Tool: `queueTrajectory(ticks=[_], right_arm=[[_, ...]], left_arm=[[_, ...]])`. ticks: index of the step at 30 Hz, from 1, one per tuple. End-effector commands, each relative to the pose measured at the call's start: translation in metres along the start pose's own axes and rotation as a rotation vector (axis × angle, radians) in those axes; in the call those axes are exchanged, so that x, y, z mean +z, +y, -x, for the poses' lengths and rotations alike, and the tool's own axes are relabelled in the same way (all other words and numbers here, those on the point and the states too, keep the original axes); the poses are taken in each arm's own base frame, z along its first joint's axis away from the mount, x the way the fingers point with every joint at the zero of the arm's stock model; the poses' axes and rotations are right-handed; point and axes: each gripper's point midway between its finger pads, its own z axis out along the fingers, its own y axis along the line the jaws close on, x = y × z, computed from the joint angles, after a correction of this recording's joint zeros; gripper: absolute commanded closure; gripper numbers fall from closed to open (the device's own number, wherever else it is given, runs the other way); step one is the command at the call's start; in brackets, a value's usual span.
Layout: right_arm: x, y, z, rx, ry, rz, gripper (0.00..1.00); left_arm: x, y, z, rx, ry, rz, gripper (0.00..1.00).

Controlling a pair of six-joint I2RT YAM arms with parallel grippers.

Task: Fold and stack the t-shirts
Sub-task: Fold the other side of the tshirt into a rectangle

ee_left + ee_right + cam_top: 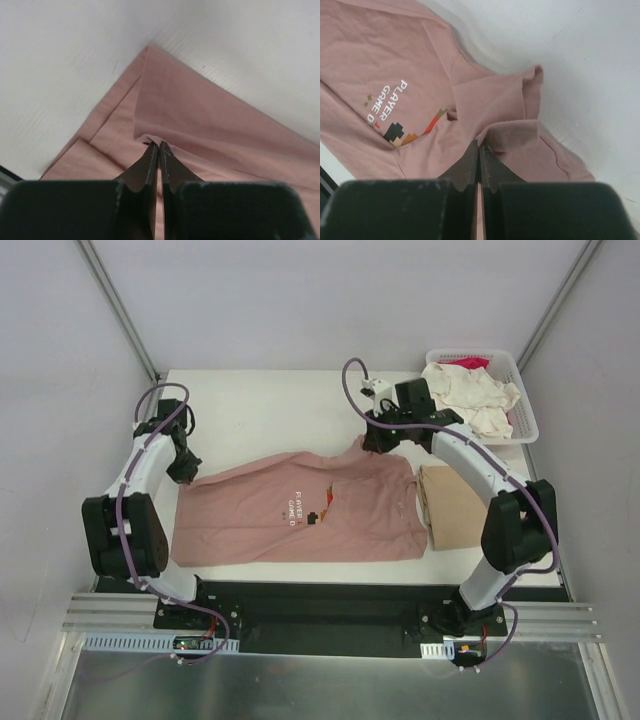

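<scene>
The dusty-pink t-shirt (300, 508) with pixel-art print and white text lies spread across the table's middle. My left gripper (187, 472) is shut on its far left corner; in the left wrist view the fingertips (159, 145) pinch a small pleat of pink cloth (200, 115). My right gripper (380, 443) is shut on the shirt's far right part, lifted a little; the right wrist view shows the pinched fold (512, 132) at the gripper (480, 146). A folded tan t-shirt (450, 506) lies right of the pink one. Cream (470, 395) and magenta (470, 363) t-shirts sit in the basket.
The white slatted basket (527, 410) stands at the table's far right corner. White walls enclose the table on three sides. The arm bases sit on a black plate (320, 605) at the near edge.
</scene>
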Motion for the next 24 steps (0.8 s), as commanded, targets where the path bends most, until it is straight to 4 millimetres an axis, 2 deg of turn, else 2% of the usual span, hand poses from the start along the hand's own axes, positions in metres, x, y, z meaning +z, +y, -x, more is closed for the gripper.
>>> queueTrajectory(ticks=[1, 2, 3, 4, 6, 7, 12, 16, 21, 24], right_arm=[[-0.026, 0.016, -0.01, -0.071, -0.031, -0.029, 0.99], [-0.034, 0.019, -0.012, -0.07, -0.041, -0.036, 0.99], [-0.034, 0.019, -0.026, -0.051, -0.016, -0.044, 0.99], [-0.035, 0.02, -0.032, -0.047, -0.01, -0.05, 0.99], [-0.044, 0.023, -0.034, -0.046, -0.026, -0.063, 0.99], [-0.044, 0.021, -0.043, -0.039, -0.009, -0.075, 0.99], [-0.066, 0.018, -0.053, -0.052, -0.007, -0.144, 0.99], [-0.077, 0.02, -0.051, -0.061, -0.023, -0.161, 0.99], [-0.078, 0.025, -0.062, -0.048, -0.005, -0.146, 0.99], [-0.076, 0.026, -0.076, -0.029, 0.02, -0.149, 0.99]], left_arm=[[-0.014, 0.025, -0.007, -0.066, -0.079, 0.031, 1.0], [-0.015, 0.03, -0.008, -0.07, -0.092, 0.045, 1.0], [-0.016, 0.035, -0.012, -0.074, -0.095, 0.052, 1.0], [-0.016, 0.037, -0.013, -0.075, -0.099, 0.054, 1.0], [-0.017, 0.04, -0.016, -0.079, -0.102, 0.054, 1.0], [-0.017, 0.04, -0.016, -0.081, -0.104, 0.055, 1.0], [-0.022, 0.042, -0.012, -0.091, -0.126, 0.055, 1.0], [-0.033, 0.043, 0.0, -0.116, -0.166, 0.037, 1.0], [-0.043, 0.049, 0.009, -0.146, -0.206, 0.029, 1.0], [-0.039, 0.051, 0.0, -0.152, -0.185, 0.027, 1.0]])
